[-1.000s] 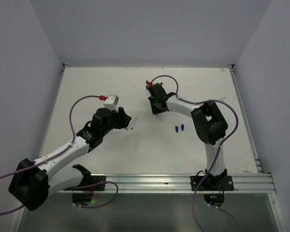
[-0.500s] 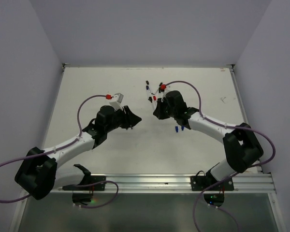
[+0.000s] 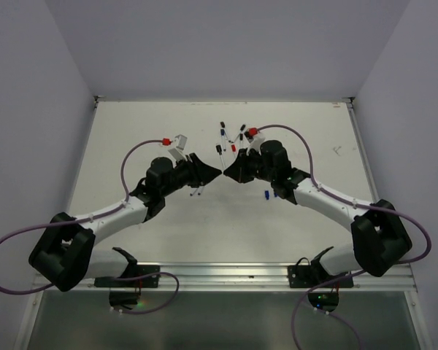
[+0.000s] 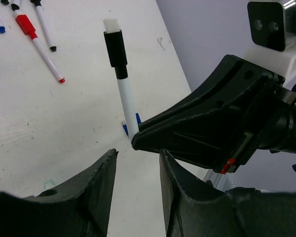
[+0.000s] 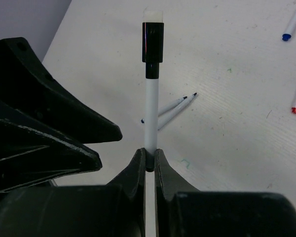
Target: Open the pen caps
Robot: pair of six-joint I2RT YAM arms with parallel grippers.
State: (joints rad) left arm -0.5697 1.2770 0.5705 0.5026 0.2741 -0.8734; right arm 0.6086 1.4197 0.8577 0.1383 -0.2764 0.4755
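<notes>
My right gripper (image 5: 149, 158) is shut on the bottom end of a thin white pen (image 5: 150, 113), which stands straight out from its jaws. The pen's black cap (image 5: 152, 49) is on its far end. The left wrist view shows the same pen (image 4: 127, 108) and cap (image 4: 115, 48) rising ahead of my left gripper (image 4: 138, 160), which is open with nothing between its fingers. From the top view, left gripper (image 3: 213, 173) and right gripper (image 3: 232, 169) meet tip to tip at mid-table. Two loose blue pen caps (image 3: 269, 194) lie right of them.
Several pens (image 3: 224, 137) lie scattered on the table behind the grippers, some with red or blue ends (image 4: 27, 24). Two uncapped pens (image 5: 170, 108) lie on the table below the left gripper (image 3: 197, 192). Walls close in the table at the back and sides.
The right arm swung from the back pens toward the centre, carrying the black-capped pen. The left arm moved right to face it, and its jaws narrowed slightly.
</notes>
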